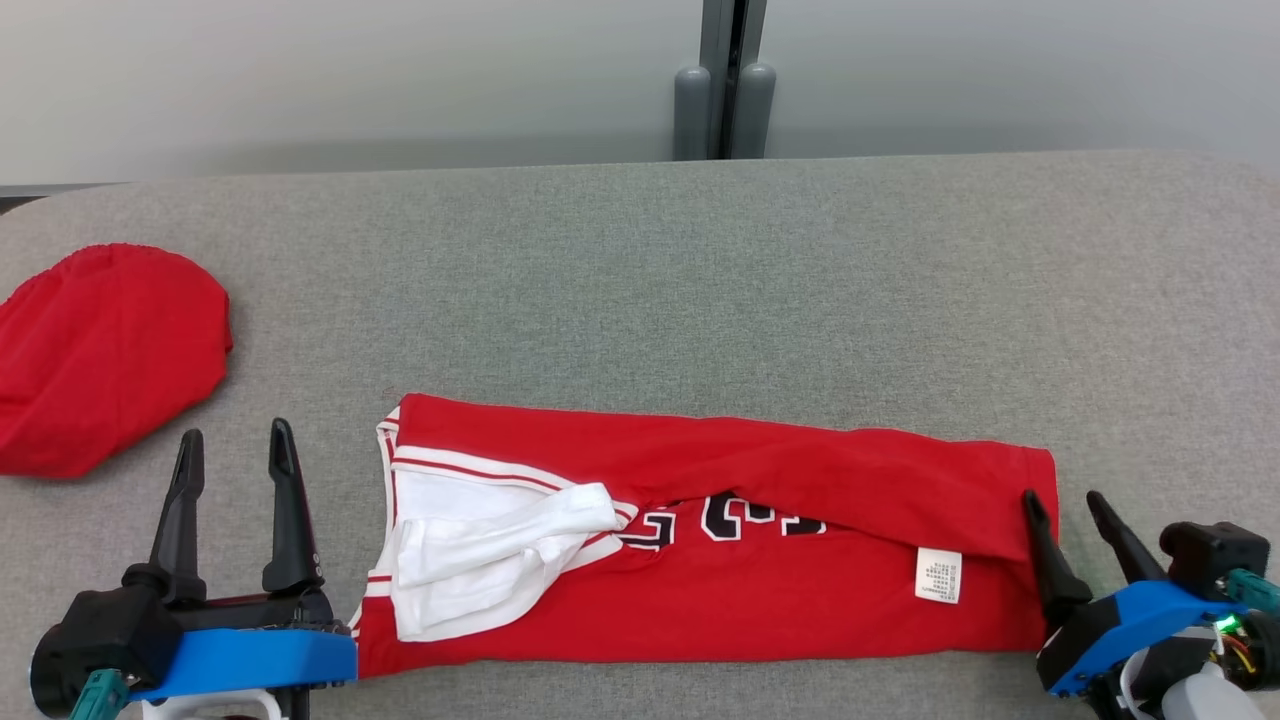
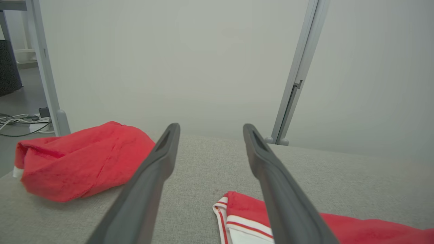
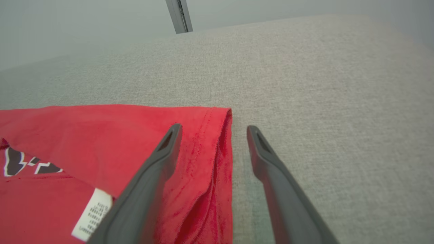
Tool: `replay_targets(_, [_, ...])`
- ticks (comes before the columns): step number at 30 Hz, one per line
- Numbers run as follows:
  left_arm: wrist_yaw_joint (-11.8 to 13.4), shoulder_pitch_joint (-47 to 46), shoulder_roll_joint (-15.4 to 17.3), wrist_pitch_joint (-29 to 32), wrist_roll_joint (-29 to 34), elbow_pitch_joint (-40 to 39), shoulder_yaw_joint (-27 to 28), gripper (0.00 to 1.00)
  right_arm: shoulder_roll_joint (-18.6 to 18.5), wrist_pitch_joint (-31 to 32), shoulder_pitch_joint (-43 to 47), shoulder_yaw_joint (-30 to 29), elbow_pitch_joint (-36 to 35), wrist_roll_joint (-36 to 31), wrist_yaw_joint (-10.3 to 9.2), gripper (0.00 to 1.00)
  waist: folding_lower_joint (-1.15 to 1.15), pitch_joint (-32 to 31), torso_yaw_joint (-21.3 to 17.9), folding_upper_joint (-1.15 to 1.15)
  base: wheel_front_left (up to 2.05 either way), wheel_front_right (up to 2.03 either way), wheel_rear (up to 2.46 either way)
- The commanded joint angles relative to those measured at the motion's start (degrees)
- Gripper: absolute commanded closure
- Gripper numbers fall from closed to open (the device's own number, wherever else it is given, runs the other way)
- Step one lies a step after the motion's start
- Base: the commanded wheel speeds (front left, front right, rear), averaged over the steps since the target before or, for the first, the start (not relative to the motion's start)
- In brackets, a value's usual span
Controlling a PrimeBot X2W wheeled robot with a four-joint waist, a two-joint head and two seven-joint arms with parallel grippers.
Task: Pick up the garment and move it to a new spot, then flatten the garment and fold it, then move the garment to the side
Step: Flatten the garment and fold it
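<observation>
Standing apart, the two long dark fingers of the left gripper hold nothing. They point across bare table just beside the neck end of the garment.

The right gripper has its fingers equally spread and empty. In the right wrist view they straddle the hem: one finger lies over red cloth, the other over bare table. Whether that finger touches the cloth cannot be told.

**Placement.** The red sleeveless jersey with white-and-red striped trim lies as a long flat band along the near edge of the grey fabric-covered table, about midway between its left and right edges. Its far long edge is turned over toward the near edge, so one lengthwise fold appears to be laid. White lining shows at the neck end. With one open gripper at each short end, only the right arm appears placed to take its end for the next fold.

**Other item.** A plain red rounded cloth lies at the left edge of the table, well apart from the jersey.

**Markings.**
- Black white-outlined numerals sit mid-band. The folded flap covers their upper part, so they cannot be read with certainty.
- A small white care label lies face up near the hem end. Its lines of print are too small to read.
- No brand name can be made out.
</observation>
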Motion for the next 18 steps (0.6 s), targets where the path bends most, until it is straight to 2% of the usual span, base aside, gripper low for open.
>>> replay_targets(1, [-0.41,0.23,-0.33,-0.13,0.54,-0.04,0.50,0.00,0.08,0.25,-0.73,0.09,0.38,-0.17,0.03,0.00,0.00,0.09,0.03,0.00,0.00,0.00,0.00])
replay_targets(8, [-3.38,-0.95,-3.68,-0.13,7.30,1.51,5.56,0.00,1.20,3.34,-1.81,1.90,4.78,0.24,0.03,0.00,0.00,1.05,0.08,0.00,0.00,0.00,0.00])
replay_targets(17, [-4.73,-1.88,-5.67,-0.13,11.54,2.38,8.80,0.00,2.26,6.38,-1.11,3.52,9.69,-0.82,0.01,0.00,0.00,1.45,0.10,0.00,0.00,0.00,0.00])
replay_targets(18, [-4.83,-1.95,-5.82,-0.13,11.81,2.43,8.95,0.00,2.66,6.95,-0.94,4.18,9.93,-0.63,0.02,0.22,0.00,1.44,0.06,0.00,0.00,0.00,0.00])
